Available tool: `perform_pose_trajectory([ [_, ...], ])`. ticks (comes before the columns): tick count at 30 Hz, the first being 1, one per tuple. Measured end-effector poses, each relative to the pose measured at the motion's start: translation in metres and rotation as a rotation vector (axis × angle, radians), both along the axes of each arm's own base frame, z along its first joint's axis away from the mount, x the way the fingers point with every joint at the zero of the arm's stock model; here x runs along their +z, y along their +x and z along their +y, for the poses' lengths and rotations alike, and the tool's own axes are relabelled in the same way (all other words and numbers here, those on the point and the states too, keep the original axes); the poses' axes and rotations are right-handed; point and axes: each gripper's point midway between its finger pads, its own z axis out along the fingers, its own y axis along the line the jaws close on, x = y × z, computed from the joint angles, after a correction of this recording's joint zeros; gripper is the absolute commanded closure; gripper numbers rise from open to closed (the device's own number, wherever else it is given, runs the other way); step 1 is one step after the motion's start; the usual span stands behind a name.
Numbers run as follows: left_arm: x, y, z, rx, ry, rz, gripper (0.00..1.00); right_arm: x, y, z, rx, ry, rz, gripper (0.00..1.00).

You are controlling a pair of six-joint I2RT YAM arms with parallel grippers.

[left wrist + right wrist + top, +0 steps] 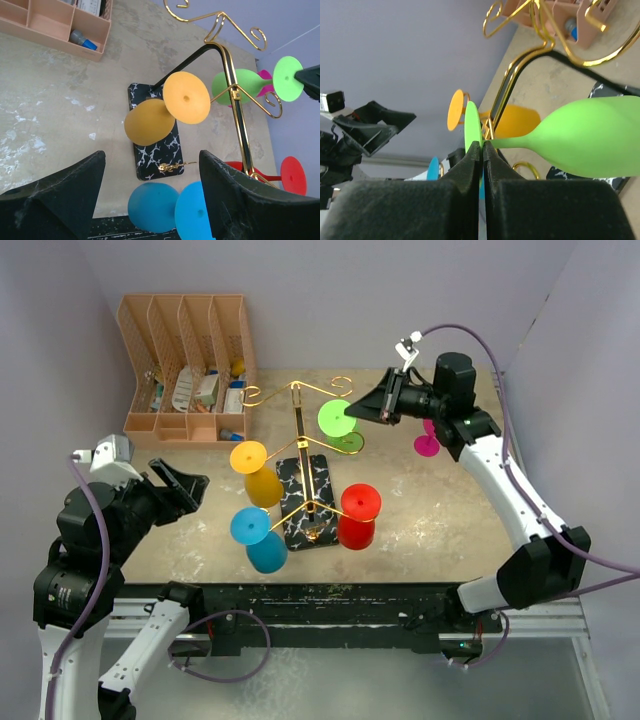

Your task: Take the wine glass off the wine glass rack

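The gold wire wine glass rack [299,430] stands on its black marble base [306,502] mid-table. Yellow [249,457], blue [250,526] and red [360,502] wine glasses hang on it. My right gripper [372,408] is shut on the round foot of a green wine glass [337,418] at the rack's right upper arm. In the right wrist view the fingertips [476,150] pinch the foot's edge, the green bowl [595,137] lies to the right, and a gold hook sits by the stem. My left gripper [185,490] is open and empty, left of the rack [235,100].
A peach slotted organiser [185,365] with small items stands at the back left. A pink wine glass [428,445] sits behind my right arm, at the right. Purple walls close in on the left, the back and the right.
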Motion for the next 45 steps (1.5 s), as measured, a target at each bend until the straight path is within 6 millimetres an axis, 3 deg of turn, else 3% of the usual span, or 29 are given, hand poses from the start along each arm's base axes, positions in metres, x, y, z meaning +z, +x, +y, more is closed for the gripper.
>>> perform_pose_trajectory([
  [9, 0.017, 0.008, -0.017, -0.064, -0.063, -0.047, 0.20, 0.015, 0.050, -0.008, -0.149, -0.071, -0.133, 1.00],
  [15, 0.032, 0.017, -0.031, -0.114, -0.119, -0.062, 0.21, 0.022, 0.069, -0.037, -0.312, -0.238, -0.235, 1.00],
  [18, 0.038, 0.022, -0.039, -0.143, -0.152, -0.062, 0.21, 0.030, 0.066, -0.055, -0.380, -0.331, -0.306, 1.00],
  [20, 0.042, 0.028, -0.046, -0.170, -0.179, -0.057, 0.21, 0.042, 0.057, -0.065, -0.425, -0.408, -0.383, 1.00],
  [22, 0.045, 0.034, -0.056, -0.201, -0.214, -0.043, 0.22, 0.058, 0.044, -0.062, -0.435, -0.462, -0.479, 1.00],
  [27, 0.058, 0.051, -0.079, -0.278, -0.315, 0.005, 0.24, 0.095, -0.028, -0.001, -0.295, -0.525, -0.802, 1.00],
  [30, 0.069, 0.059, -0.090, -0.305, -0.384, 0.018, 0.27, 0.102, -0.062, 0.018, -0.239, -0.565, -0.955, 1.00],
  [37, 0.102, 0.053, -0.110, -0.383, -0.614, 0.022, 0.28, 0.099, -0.093, 0.028, -0.263, -0.732, -1.215, 1.00],
  [42, 0.105, 0.049, -0.122, -0.431, -0.778, 0.086, 0.28, 0.082, -0.118, 0.058, -0.195, -0.819, -1.402, 1.00],
  [45, 0.104, 0.050, -0.125, -0.435, -0.829, 0.131, 0.29, 0.078, -0.121, 0.069, -0.196, -0.863, -1.487, 1.00],
])
